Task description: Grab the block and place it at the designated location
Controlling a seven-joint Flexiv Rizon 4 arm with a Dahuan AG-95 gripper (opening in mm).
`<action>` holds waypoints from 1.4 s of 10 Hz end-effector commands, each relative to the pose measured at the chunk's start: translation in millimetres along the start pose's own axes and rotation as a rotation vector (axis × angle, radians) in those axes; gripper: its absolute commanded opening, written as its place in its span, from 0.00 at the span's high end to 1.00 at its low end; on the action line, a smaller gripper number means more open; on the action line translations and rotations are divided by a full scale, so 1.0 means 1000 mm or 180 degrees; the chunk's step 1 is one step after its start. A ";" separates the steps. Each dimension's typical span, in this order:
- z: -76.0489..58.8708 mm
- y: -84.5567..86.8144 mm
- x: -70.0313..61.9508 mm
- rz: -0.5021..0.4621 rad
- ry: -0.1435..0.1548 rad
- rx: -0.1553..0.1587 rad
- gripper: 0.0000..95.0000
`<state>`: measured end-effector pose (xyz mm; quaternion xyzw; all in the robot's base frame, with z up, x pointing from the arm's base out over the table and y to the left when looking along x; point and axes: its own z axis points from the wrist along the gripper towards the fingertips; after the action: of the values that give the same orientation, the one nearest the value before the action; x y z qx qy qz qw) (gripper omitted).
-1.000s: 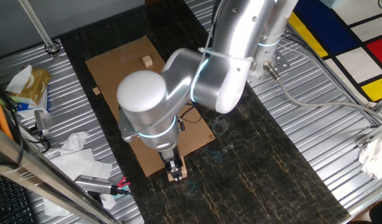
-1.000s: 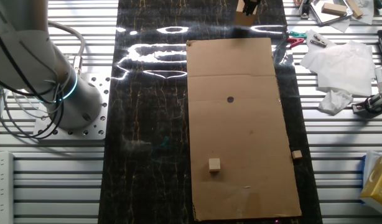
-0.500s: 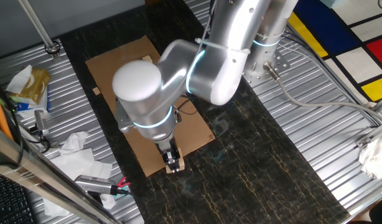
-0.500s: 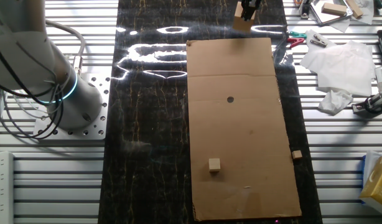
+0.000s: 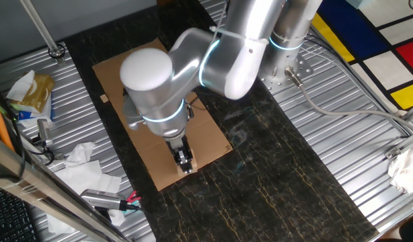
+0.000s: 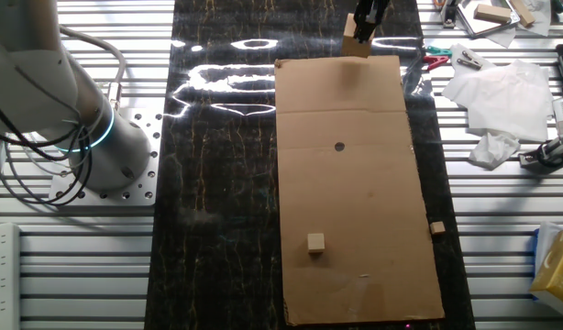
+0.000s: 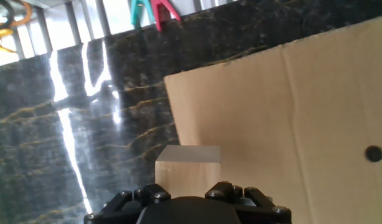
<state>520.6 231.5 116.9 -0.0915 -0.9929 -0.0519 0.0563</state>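
- Hand view: dark marbled worktop [image 7: 66, 124] fills the left, with bright streaks of glare running down it.
- At the bottom middle my hand [image 7: 188, 202] is clenched on the block [image 7: 187, 167], whose pale top face shows just above the knuckles.
- The block hangs over the middle of the sheet's short edge.
- Far right on the sheet sits the dot [image 7: 372, 154], well apart from the block.
- Red and teal clamps [image 7: 155, 11] lie at the top, past the worktop's edge.
- One fixed view: crumpled paper [image 5: 79, 156] lies at the left on the metal slats; my arm [image 5: 193, 67] covers most of the sheet [image 5: 119, 67]; my hand [image 5: 185, 160] holds the block [image 5: 188, 167] above the middle of the sheet's lower edge.
- The other fixed view: my base [image 6: 89, 137] stands at the left; the block [image 6: 352, 45] is at the sheet's top edge, in my hand [image 6: 364, 23].
- Lower on the sheet [image 6: 373, 229] are the dot [image 6: 339, 146] and a smaller cube [image 6: 315, 242].
- A tiny chip [image 6: 437, 227] lies just off the sheet's right edge.
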 end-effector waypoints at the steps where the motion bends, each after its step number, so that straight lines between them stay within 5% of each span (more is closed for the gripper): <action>1: -0.002 -0.011 0.004 -0.0054 -0.0005 0.0005 1.00; 14: -0.010 -0.070 0.018 -0.0318 -0.0015 0.0047 1.00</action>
<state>489.6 161.8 122.2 -0.0411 -0.9968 -0.0469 0.0507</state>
